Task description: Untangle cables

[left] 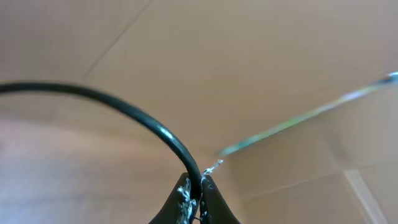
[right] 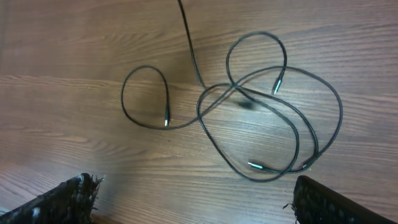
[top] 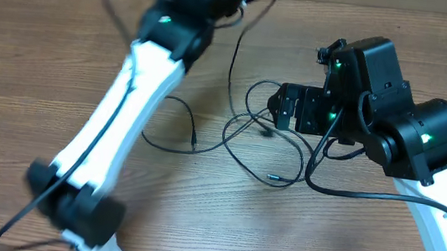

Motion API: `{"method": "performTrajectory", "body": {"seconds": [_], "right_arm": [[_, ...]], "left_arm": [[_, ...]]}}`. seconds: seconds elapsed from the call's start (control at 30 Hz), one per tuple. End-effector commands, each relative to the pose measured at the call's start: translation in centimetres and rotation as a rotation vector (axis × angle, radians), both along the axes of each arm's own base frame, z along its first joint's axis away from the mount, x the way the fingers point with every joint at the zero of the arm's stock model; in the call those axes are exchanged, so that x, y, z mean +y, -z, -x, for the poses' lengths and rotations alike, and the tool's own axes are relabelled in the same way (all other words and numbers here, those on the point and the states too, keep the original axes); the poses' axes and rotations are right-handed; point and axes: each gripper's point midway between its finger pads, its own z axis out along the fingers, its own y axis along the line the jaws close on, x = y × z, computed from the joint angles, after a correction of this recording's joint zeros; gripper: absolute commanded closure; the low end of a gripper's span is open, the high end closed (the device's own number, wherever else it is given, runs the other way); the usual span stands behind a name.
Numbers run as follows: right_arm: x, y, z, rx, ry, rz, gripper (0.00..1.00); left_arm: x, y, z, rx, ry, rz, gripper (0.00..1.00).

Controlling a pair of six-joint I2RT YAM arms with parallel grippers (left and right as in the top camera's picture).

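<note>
The left claw (left: 199, 188) is pinched shut on one thin black cord (left: 155, 128), high off the brown wooden table (right: 62, 50); the right claw (right: 199, 202) gapes empty above the looped black cables (right: 234, 87) lying there. I'd draw the cord up slowly, pinning the crossing.

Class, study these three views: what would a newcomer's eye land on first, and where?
The tangle of thin black cables looped on the wooden table, mid-scene. Then the left gripper, high at the far side, pinching one cable, while the right gripper hangs open over the tangle.
</note>
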Motion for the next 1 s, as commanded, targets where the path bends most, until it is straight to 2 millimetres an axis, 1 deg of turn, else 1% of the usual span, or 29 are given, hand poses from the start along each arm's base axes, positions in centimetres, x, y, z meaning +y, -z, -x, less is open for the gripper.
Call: {"method": "performTrajectory", "body": {"seconds": [0.0, 0.07, 0.13, 0.17, 0.27, 0.33, 0.37, 0.47, 0.6, 0.73, 0.8, 0.93, 0.97], "right_arm": [[-0.2, -0.3, 0.0, -0.01, 0.006, 0.003, 0.0], [-0.2, -0.3, 0.0, -0.009, 0.007, 0.003, 0.0], [-0.2, -0.3, 0.1, -0.006, 0.007, 0.003, 0.0], [-0.2, -0.2, 0.1, -0.004, 0.009, 0.003, 0.0], [-0.2, -0.2, 0.2, -0.002, 0.007, 0.001, 0.0], [-0.2, -0.2, 0.2, 0.001, 0.007, 0.003, 0.0], [-0.2, -0.1, 0.3, 0.004, 0.007, 0.004, 0.0], [-0.3, 0.0, 0.4, 0.011, 0.007, 0.008, 0.0], [-0.4, 0.2, 0.7, 0.023, 0.007, 0.014, 0.0], [-0.5, 0.2, 0.8, 0.028, 0.007, 0.017, 0.0], [-0.5, 0.3, 0.9, 0.034, 0.007, 0.019, 0.0], [-0.7, 0.5, 1.1, 0.046, 0.007, 0.025, 0.0], [-0.7, 0.5, 1.1, 0.046, 0.007, 0.026, 0.0]], "left_arm": [[1.5, -4.0, 1.1, -0.112, -0.028, 0.012, 0.96], [2.3, -8.0, 2.4, -0.219, -0.026, 0.061, 0.96], [3.1, -12.4, 4.4, -0.336, -0.022, 0.129, 0.96], [3.4, -13.9, 5.1, -0.372, -0.024, 0.157, 0.96], [4.6, -17.1, 7.2, -0.444, -0.034, 0.22, 0.96], [5.4, -18.4, 8.0, -0.473, -0.061, 0.243, 0.96], [5.9, -18.7, 8.1, -0.48, -0.081, 0.249, 0.96], [7.3, -18.9, 7.6, -0.478, -0.17, 0.255, 0.96], [9.0, -17.8, 6.0, -0.453, -0.268, 0.224, 0.96], [11.3, -16.1, 3.7, -0.418, -0.383, 0.198, 0.96], [12.1, -15.2, 2.5, -0.4, -0.413, 0.183, 0.96], [13.6, -12.7, -0.2, -0.359, -0.458, 0.149, 0.96], [14.1, -11.9, -1.3, -0.347, -0.471, 0.149, 0.96]]}}
